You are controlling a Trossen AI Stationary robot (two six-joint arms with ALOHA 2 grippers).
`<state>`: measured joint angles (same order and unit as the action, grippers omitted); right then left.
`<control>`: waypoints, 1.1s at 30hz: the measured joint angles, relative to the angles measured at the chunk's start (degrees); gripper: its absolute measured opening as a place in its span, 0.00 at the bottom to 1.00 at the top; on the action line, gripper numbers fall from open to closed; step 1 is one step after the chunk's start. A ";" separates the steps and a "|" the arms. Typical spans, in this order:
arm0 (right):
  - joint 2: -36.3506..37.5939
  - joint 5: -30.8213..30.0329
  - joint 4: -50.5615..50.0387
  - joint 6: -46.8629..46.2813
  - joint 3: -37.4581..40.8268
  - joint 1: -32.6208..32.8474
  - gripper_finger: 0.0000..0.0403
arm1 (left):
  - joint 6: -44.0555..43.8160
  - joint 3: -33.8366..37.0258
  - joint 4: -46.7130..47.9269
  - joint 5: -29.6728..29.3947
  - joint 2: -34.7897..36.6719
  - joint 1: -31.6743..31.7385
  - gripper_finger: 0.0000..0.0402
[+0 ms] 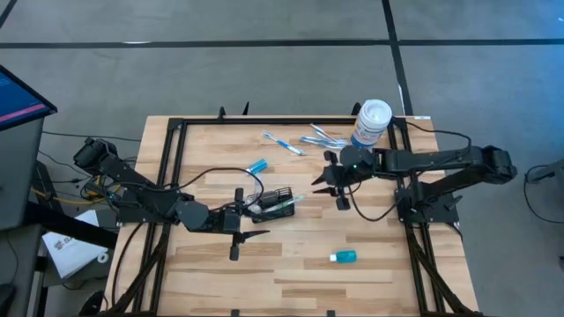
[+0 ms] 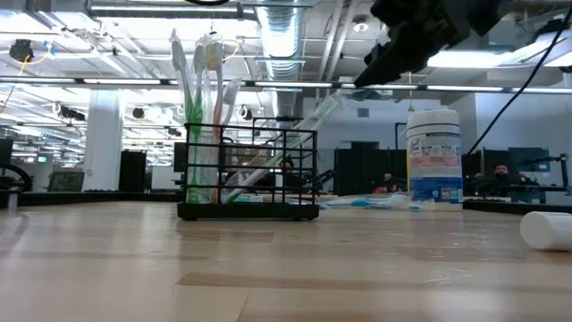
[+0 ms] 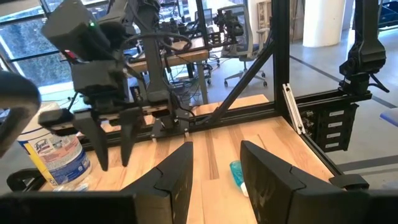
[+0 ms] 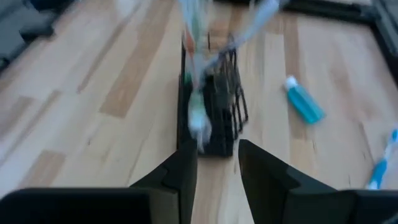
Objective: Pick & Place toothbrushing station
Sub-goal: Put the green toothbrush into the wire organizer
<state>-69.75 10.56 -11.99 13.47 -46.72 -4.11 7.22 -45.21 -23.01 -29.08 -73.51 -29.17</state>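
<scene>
The toothbrushing station (image 1: 275,202) is a small black wire-mesh holder standing mid-table, with several toothbrushes (image 2: 204,98) upright in it and one leaning out toward the right. The holder (image 4: 217,118) lies straight ahead of my right gripper (image 4: 217,167), which is open and empty. That right gripper (image 1: 325,186) hovers a little to the right of the holder, above the table (image 2: 268,277). My left gripper (image 1: 249,221) sits just in front of the holder's left end, open, with nothing between its fingers (image 3: 177,177).
A white round canister (image 1: 371,121) stands at the back right. Loose toothbrushes (image 1: 283,143) lie behind the holder. One small blue tube (image 1: 256,165) lies behind the holder and another blue tube (image 1: 344,256) near the front. A black frame (image 1: 172,158) borders the table.
</scene>
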 joint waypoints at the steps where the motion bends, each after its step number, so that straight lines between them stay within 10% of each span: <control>1: 0.06 0.47 1.37 0.00 0.37 -0.16 0.27 | 0.00 0.00 -0.02 -0.02 -0.01 0.00 0.32; 33: -8.29 1.61 13.67 0.48 4.00 -0.16 0.23 | 0.00 0.00 -0.02 0.00 0.01 0.00 0.32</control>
<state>-78.04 12.16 1.68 13.96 -42.72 -4.27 7.22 -45.21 -23.03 -29.08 -73.49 -29.17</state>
